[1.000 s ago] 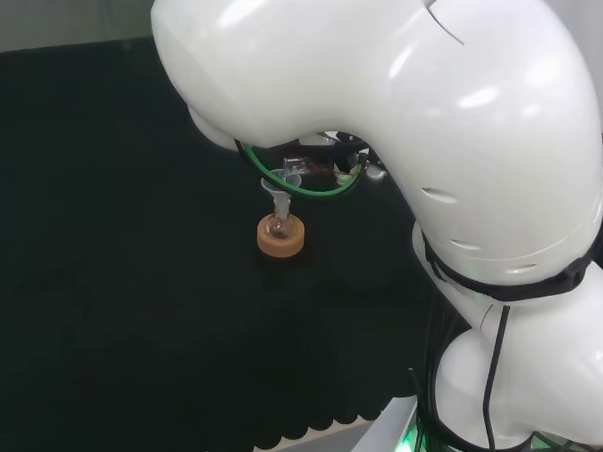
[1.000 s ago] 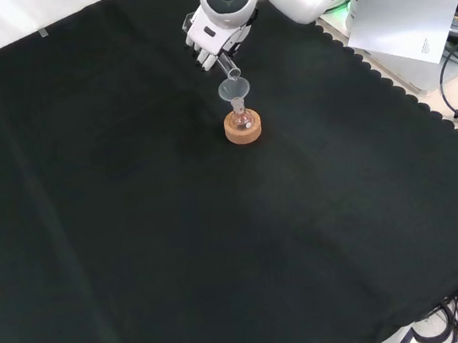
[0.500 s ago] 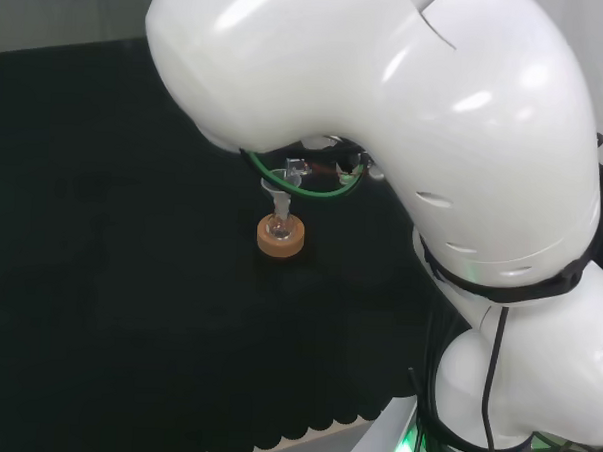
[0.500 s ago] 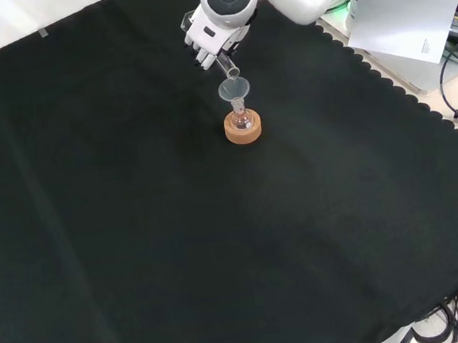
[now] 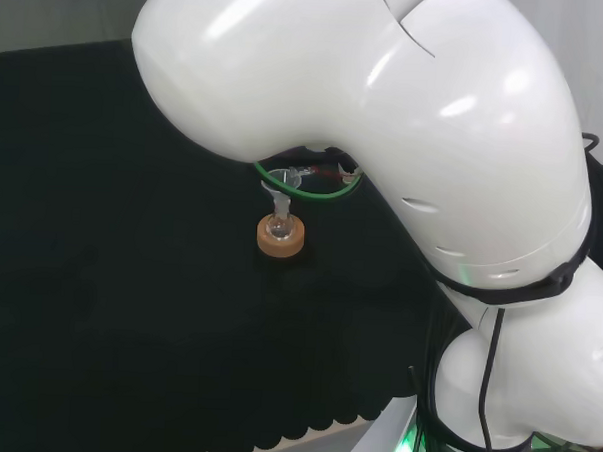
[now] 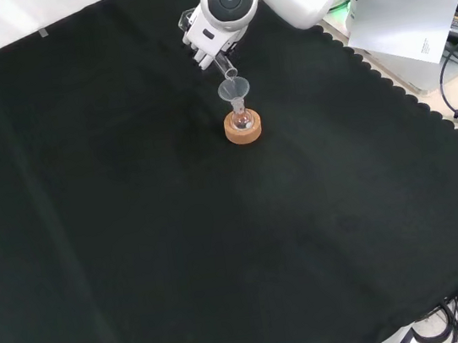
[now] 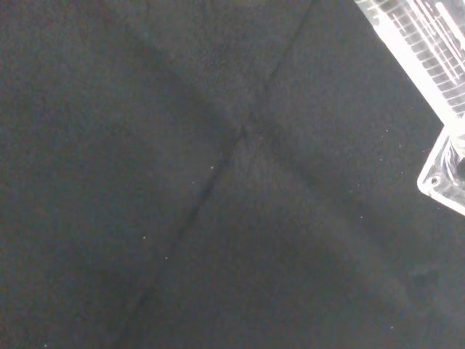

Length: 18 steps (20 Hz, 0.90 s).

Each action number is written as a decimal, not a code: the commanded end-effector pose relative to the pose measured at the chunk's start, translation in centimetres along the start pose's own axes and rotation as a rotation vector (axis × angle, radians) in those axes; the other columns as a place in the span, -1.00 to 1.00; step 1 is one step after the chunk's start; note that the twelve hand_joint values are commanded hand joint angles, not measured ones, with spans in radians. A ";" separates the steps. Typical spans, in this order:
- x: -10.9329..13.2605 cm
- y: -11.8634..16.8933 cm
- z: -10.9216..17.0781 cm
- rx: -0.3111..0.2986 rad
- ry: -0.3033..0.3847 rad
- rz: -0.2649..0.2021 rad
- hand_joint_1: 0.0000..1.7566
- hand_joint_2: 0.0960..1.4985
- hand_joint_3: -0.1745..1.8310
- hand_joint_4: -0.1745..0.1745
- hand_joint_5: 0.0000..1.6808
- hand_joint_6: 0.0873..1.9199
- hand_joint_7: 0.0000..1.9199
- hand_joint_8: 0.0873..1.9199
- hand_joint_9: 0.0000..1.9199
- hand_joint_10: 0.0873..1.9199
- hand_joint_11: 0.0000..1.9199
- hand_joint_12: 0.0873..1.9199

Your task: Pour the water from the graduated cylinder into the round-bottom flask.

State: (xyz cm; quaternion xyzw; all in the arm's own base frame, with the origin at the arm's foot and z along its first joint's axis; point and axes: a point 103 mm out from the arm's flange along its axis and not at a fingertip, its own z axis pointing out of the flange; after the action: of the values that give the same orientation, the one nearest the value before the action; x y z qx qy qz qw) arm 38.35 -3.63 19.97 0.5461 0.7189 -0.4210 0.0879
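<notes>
My hand [image 6: 203, 38] curled round the tilted cylinder [image 6: 225, 67], its mouth (lower end) just over the funnel [image 6: 234, 92], flask [image 6: 242, 122] below

The arm's white link hides most of the robot hand [image 6: 204, 45] — the graduated cylinder [image 7: 429, 36] runs off the wrist view's edge

A tan cork ring [image 6: 244, 129] is standing out against the black cloth [image 6: 136, 236] of the bench — the clear graduated cylinder [image 7: 429, 43] is showing fine white ruled lines, a green cable [image 5: 303, 193] is looping under the glossy white arm [image 5: 386, 120].
</notes>
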 end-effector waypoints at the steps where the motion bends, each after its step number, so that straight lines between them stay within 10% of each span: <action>1: -0.3 -0.1 -0.1 -0.004 -0.023 0.006 0.29 0.54 -0.83 -1.00 0.04 0.19 0.06 -0.48 0.36 -0.93 0.21 -0.25; 18: 0.4 0.0 -1.8 0.012 -0.073 0.008 0.29 0.54 -0.83 -1.00 0.04 0.19 0.06 -0.48 0.36 -0.93 0.21 -0.25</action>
State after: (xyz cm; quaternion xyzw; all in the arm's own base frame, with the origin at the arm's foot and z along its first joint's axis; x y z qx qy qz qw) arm 38.77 -2.22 20.82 0.5357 0.7117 -0.4409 0.1100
